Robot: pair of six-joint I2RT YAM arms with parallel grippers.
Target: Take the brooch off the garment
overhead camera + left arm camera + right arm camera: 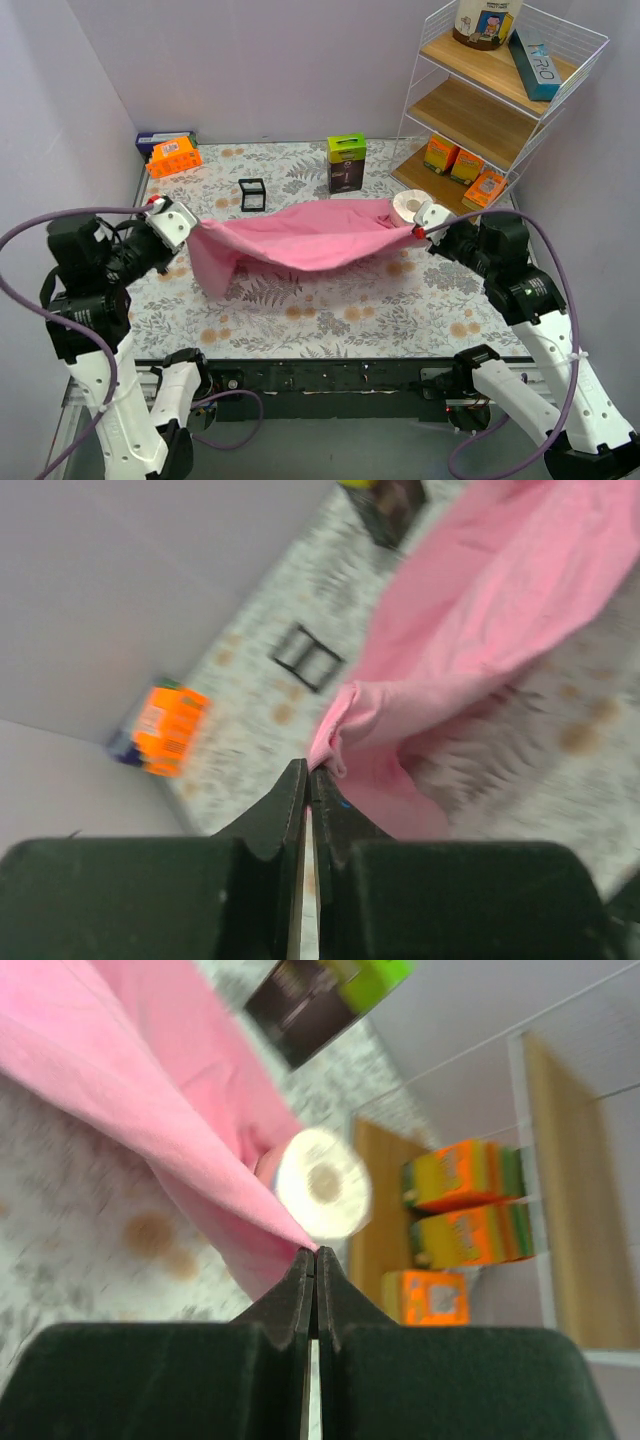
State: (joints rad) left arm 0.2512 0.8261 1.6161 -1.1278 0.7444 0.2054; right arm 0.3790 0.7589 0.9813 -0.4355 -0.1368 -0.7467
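Note:
The pink garment [305,238] hangs stretched above the floral table cover between my two grippers, sagging in the middle, with a fold drooping at its left end. My left gripper [190,226] is shut on its left corner [335,735]; the jaws pinch the cloth edge at the fingertips. My right gripper [424,232] is shut on its right corner [250,1200], also at the very tips. The garment also fills the upper part of both wrist views. No brooch shows in any view.
A white toilet paper roll [408,206] lies just behind the right gripper, also in the right wrist view [322,1184]. A black-and-green box [346,162] and a small black frame [252,194] stand behind the garment. An orange box [175,156] sits far left. A wire shelf [490,110] holds boxes at right.

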